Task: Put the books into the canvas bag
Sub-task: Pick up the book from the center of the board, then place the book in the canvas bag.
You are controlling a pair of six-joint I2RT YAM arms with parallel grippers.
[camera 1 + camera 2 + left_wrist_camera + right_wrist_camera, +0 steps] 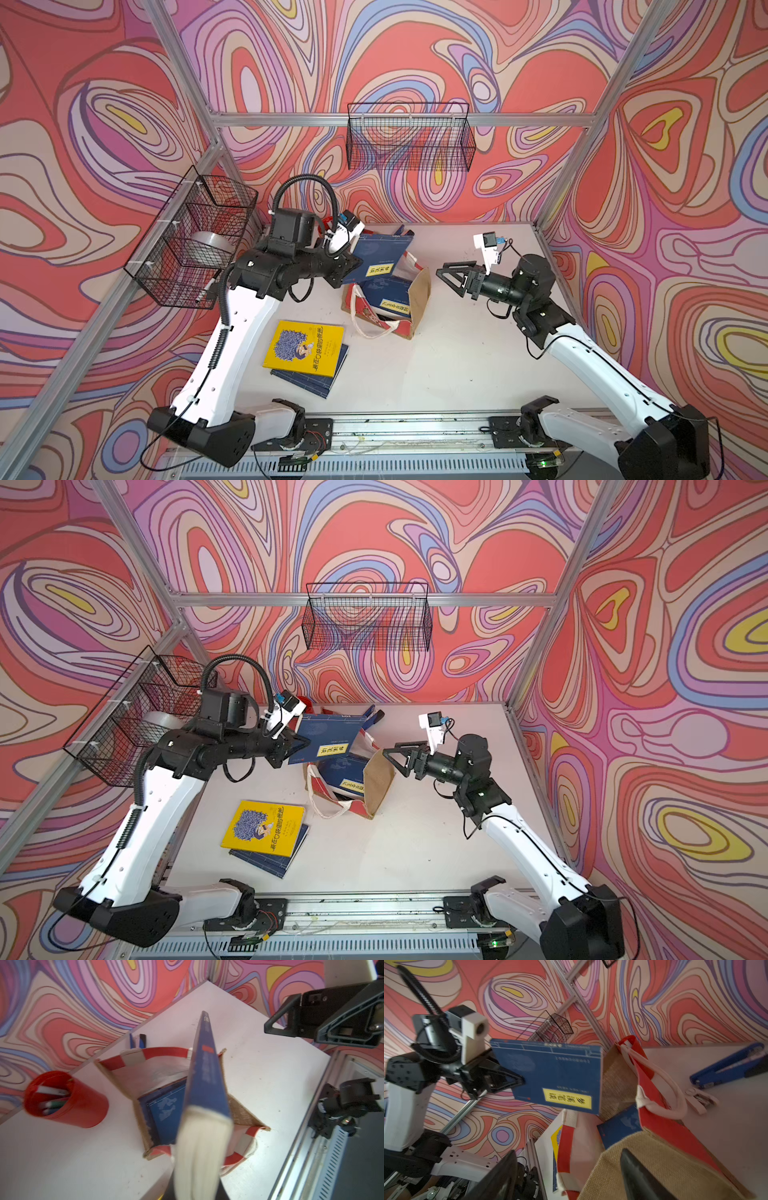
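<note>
The left tool [353, 265] is clamped on a navy book [380, 251], holding it tilted above the open canvas bag [419, 291]. The right tool [444, 275], jaws apart, hovers beside the bag. A second navy book [386, 293] sits inside; a yellow book [305, 349] lies on the tabletop [457, 365] near the bag.

Showing white shells on long links of left arm [232, 332] and right arm [590, 365], black joint housings. Running ribbed black conduit [306, 178] along left, thin black cables [528, 347] along right. Ending in black triangular-framed left hand [357, 262], right hand [441, 272]. Carrying white wrist cameras [485, 243] with blue connectors.
</note>
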